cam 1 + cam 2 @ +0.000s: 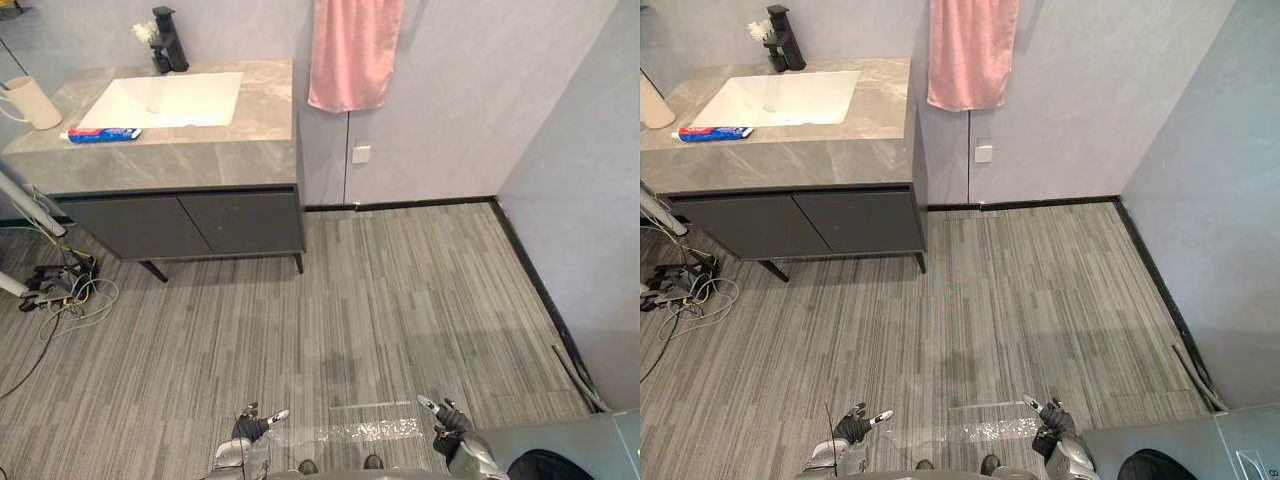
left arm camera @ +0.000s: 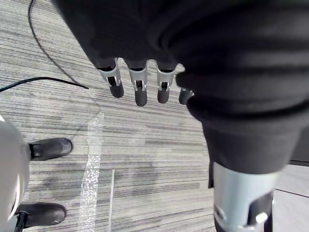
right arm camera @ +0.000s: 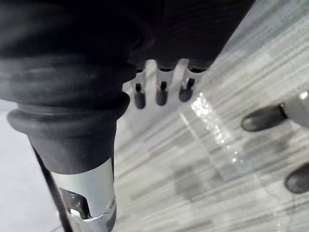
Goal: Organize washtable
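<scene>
Left eye view
Washtable (image 1: 190, 158): we see it against the far wall, at the upper left, well apart from both hands.
Sink (image 1: 165, 100): white, sunk into the top towards its back edge.
Tap (image 1: 169, 40): black, at the back edge behind the sink, with small white flowers (image 1: 146, 33) just beside it.
Cup (image 1: 30, 101): pale, upright at the left edge of the top.
Tube (image 1: 103, 134): we find it lying flat near the front edge, just before the sink's left front corner.
Towel (image 1: 352, 50): pink, hanging on the wall past the top's right edge, above a white socket (image 1: 361, 154).
Left hand (image 1: 250, 424): low over the grey floor (image 1: 400, 300), holding nothing.
Right hand (image 1: 447, 414): low at the right, over the floor, empty too.
Tape (image 1: 375, 429): a clear shiny strip on the floor between the two hands.

Right eye view
Scene: we read the same layout; the cup sits at the picture's left edge.

Left wrist view
Fingers (image 2: 140, 92): straight and spread in a row, wide, with nothing in them; the striped floor and the tape lie past them.

Right wrist view
Fingers (image 3: 161, 94): we see them straight and apart, wide, empty, above the floor and the tape.
</scene>
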Tool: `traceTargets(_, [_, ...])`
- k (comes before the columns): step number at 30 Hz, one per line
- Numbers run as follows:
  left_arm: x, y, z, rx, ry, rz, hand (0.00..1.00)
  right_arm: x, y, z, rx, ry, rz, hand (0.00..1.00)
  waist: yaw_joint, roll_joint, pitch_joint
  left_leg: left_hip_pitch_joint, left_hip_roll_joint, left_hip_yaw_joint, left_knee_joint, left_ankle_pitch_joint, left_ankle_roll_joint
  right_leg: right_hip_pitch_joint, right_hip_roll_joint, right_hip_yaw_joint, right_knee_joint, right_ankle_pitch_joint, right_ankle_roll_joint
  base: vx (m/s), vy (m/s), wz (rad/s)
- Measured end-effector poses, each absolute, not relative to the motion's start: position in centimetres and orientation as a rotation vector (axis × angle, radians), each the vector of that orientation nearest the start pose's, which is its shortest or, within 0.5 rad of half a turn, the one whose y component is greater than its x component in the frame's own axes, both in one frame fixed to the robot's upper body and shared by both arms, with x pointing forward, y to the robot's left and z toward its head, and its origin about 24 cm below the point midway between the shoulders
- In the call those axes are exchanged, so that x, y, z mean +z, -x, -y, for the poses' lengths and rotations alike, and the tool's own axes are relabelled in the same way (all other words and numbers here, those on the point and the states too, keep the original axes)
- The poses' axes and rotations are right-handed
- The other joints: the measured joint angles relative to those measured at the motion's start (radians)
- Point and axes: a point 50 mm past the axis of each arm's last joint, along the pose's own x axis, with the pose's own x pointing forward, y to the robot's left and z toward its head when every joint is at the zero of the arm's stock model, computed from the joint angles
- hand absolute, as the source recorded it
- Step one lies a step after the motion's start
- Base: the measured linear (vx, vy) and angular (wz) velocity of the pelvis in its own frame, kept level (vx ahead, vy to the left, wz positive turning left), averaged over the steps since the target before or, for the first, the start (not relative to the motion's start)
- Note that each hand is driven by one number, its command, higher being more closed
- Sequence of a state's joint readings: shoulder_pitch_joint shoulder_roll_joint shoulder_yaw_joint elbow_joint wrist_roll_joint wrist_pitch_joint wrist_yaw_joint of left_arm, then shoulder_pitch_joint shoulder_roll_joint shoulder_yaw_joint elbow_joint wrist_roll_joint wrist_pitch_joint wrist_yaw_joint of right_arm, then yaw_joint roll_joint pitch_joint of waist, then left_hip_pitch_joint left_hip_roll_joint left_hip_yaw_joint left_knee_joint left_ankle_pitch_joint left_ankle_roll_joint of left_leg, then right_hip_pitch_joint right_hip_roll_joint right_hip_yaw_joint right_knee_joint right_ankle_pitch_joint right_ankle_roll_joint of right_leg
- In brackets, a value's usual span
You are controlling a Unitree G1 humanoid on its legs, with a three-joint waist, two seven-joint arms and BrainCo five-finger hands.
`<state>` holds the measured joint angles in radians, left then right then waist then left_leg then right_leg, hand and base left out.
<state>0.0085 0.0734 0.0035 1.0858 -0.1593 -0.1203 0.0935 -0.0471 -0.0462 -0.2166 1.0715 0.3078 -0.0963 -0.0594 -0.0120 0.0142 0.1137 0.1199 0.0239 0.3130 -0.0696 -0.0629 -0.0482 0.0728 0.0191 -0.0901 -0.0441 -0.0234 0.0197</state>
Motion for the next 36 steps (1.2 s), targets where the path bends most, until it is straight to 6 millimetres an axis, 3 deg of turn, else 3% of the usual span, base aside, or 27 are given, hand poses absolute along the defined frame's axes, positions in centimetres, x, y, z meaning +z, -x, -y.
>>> traceTargets(6, [-14.7,-13.7,-18.7,0.224,0.026,-0.916,0.0,-14.1,-15.4,19.8,-0.426,-0.304,-0.848,0.0,0.002,-0.018,0.013,-0.034,0.007,0.06,0.007,0.002,0.012,-0.058,0.009,0.056,0.01,0.023,-0.016,-0.05,-0.04,-0.33])
traceTargets(8, [-14.2,-14.9,-19.0,0.226,0.024,-0.878,0.0,-13.7,-16.3,19.7,-0.42,-0.312,-0.821,0.0,0.005,-0.027,0.032,-0.074,0.025,0.084,0.063,-0.024,0.033,-0.134,0.014,0.064,0.119,-0.016,0.005,-0.05,-0.032,-0.33])
traceTargets(10, [-13.5,-16.4,-19.3,0.22,0.013,-0.827,0.0,-13.5,-16.9,19.5,-0.421,-0.335,-0.806,0.0,0.004,-0.039,0.066,-0.122,0.05,0.097,0.189,-0.093,0.038,-0.247,-0.001,0.034,0.355,-0.097,0.044,-0.04,-0.044,-0.25])
traceTargets(12, [-13.2,-16.8,-19.2,0.214,0.01,-0.813,0.0,-13.5,-17.0,19.6,-0.427,-0.343,-0.802,0.0,0.001,-0.028,0.091,-0.113,0.063,0.09,0.244,-0.139,0.049,-0.31,-0.021,-0.02,0.516,-0.132,0.061,0.0,-0.041,-0.07])
traceTargets(13, [-13.2,-17.0,-19.0,0.207,0.003,-0.808,0.0,-13.6,-16.6,19.6,-0.432,-0.344,-0.813,0.0,-0.001,-0.024,0.103,-0.102,0.065,0.085,0.26,-0.164,0.048,-0.332,-0.045,-0.064,0.576,-0.17,0.052,0.05,-0.024,0.04])
traceTargets(16, [-12.9,-17.5,-18.7,0.207,0.011,-0.79,0.0,-13.6,-16.7,19.7,-0.444,-0.357,-0.81,0.0,0.001,0.004,0.125,-0.095,0.109,0.085,0.304,-0.208,0.014,-0.418,-0.132,-0.149,0.541,-0.181,0.045,0.2,-0.094,-0.04])
traceTargets(17, [-12.9,-17.6,-18.7,0.209,0.018,-0.788,0.0,-13.4,-17.1,19.8,-0.438,-0.355,-0.796,0.0,0.001,0.013,0.133,-0.09,0.14,0.082,0.314,-0.222,-0.01,-0.449,-0.159,-0.167,0.474,-0.161,0.06,0.3,-0.16,-0.11])
traceTargets(19, [-12.8,-17.7,-19.2,0.217,0.006,-0.786,0.0,-13.2,-17.6,19.7,-0.431,-0.352,-0.788,0.0,0.0,0.005,0.149,-0.051,0.165,0.078,0.302,-0.234,-0.058,-0.463,-0.199,-0.191,0.329,-0.089,0.078,0.37,-0.209,-0.03])
traceTargets(21, [-12.5,-18.2,-19.7,0.22,-0.008,-0.772,0.0,-13.6,-16.8,19.3,-0.402,-0.329,-0.816,0.0,-0.003,-0.043,0.143,0.038,0.172,0.069,0.238,-0.23,-0.122,-0.46,-0.243,-0.18,0.206,-0.016,0.105,0.54,-0.367,0.28])
traceTargets(22, [-12.5,-18.2,-19.8,0.221,-0.009,-0.77,0.0,-13.7,-16.5,19.5,-0.398,-0.312,-0.824,0.0,-0.013,-0.033,0.139,0.068,0.205,0.065,0.208,-0.224,-0.147,-0.456,-0.23,-0.179,0.246,0.051,0.103,0.67,-0.452,0.62])
traceTargets(23, [-12.5,-18.2,-19.6,0.22,0.0,-0.769,0.0,-13.6,-16.5,19.8,-0.391,-0.292,-0.826,0.0,-0.029,-0.026,0.127,0.076,0.232,0.042,0.22,-0.199,-0.171,-0.463,-0.217,-0.184,0.307,0.069,0.089,0.59,-0.412,0.67])
traceTargets(24, [-12.5,-18.4,-19.1,0.211,0.014,-0.762,0.0,-13.6,-16.6,20.0,-0.389,-0.28,-0.824,0.0,-0.029,-0.022,0.126,0.039,0.272,0.018,0.308,-0.147,-0.193,-0.486,-0.205,-0.178,0.397,0.079,0.015,0.51,-0.353,0.43])
traceTargets(25, [-12.5,-18.4,-18.6,0.207,0.026,-0.765,0.0,-13.5,-16.7,20.4,-0.392,-0.269,-0.82,0.0,-0.024,-0.01,0.125,0.021,0.296,0.013,0.359,-0.113,-0.184,-0.489,-0.194,-0.186,0.431,0.055,-0.002,0.62,-0.521,0.08])
traceTargets(26, [-12.8,-18.0,-18.3,0.214,0.051,-0.777,0.0,-13.2,-17.1,20.6,-0.375,-0.243,-0.81,0.0,-0.02,-0.006,0.123,-0.032,0.325,0.011,0.471,-0.01,-0.136,-0.476,-0.185,-0.191,0.46,-0.003,-0.025,0.49,-0.419,-0.14])
traceTargets(27, [-12.9,-17.8,-18.0,0.22,0.072,-0.785,0.0,-13.1,-17.4,20.7,-0.367,-0.232,-0.803,0.0,-0.02,-0.004,0.122,-0.054,0.342,0.011,0.529,0.062,-0.099,-0.454,-0.174,-0.192,0.454,-0.021,-0.038,0.75,-0.559,-0.3])
traceTargets(28, [-13.3,-17.1,-17.6,0.241,0.12,-0.805,0.0,-12.8,-17.9,20.7,-0.356,-0.217,-0.788,0.0,-0.005,0.001,0.119,-0.095,0.386,0.009,0.705,0.116,-0.072,-0.373,-0.137,-0.184,0.398,-0.04,-0.059,0.5,-0.332,-0.43])
traceTargets(29, [-13.4,-17.0,-17.3,0.249,0.141,-0.806,0.0,-12.8,-18.0,20.8,-0.354,-0.211,-0.786,0.0,0.001,0.002,0.119,-0.108,0.398,0.01,0.777,0.109,-0.083,-0.333,-0.122,-0.181,0.369,-0.042,-0.062,0.72,-0.464,-0.56])
traceTargets(30, [-13.6,-16.6,-16.7,0.268,0.188,-0.817,0.0,-12.8,-17.9,21.0,-0.357,-0.205,-0.785,0.0,0.001,0.003,0.118,-0.131,0.394,0.012,0.871,0.069,-0.121,-0.238,-0.103,-0.18,0.302,-0.045,-0.067,0.56,-0.298,-0.33])
traceTargets(31, [-13.6,-16.6,-16.4,0.268,0.203,-0.818,0.0,-12.8,-17.7,21.1,-0.359,-0.203,-0.789,0.0,-0.002,0.004,0.117,-0.137,0.387,0.017,0.892,0.046,-0.114,-0.194,-0.098,-0.178,0.274,-0.045,-0.067,0.55,-0.261,-0.23])
traceTargets(33, [-13.1,-17.4,-15.5,0.261,0.247,-0.777,0.0,-12.7,-17.3,22.4,-0.387,-0.182,-0.789,0.0,-0.001,0.003,0.115,-0.198,0.315,0.053,0.88,-0.061,-0.107,-0.076,-0.094,-0.156,0.194,-0.045,-0.068,0.53,-0.157,-0.18])
traceTargets(36, [-12.6,-18.1,-15.6,0.271,0.268,-0.735,0.0,-12.7,-17.1,22.8,-0.414,-0.196,-0.787,0.0,0.002,0.003,0.115,-0.327,0.245,0.115,0.751,-0.115,-0.061,0.017,-0.1,-0.148,0.129,-0.046,-0.067,0.42,-0.028,-0.17])
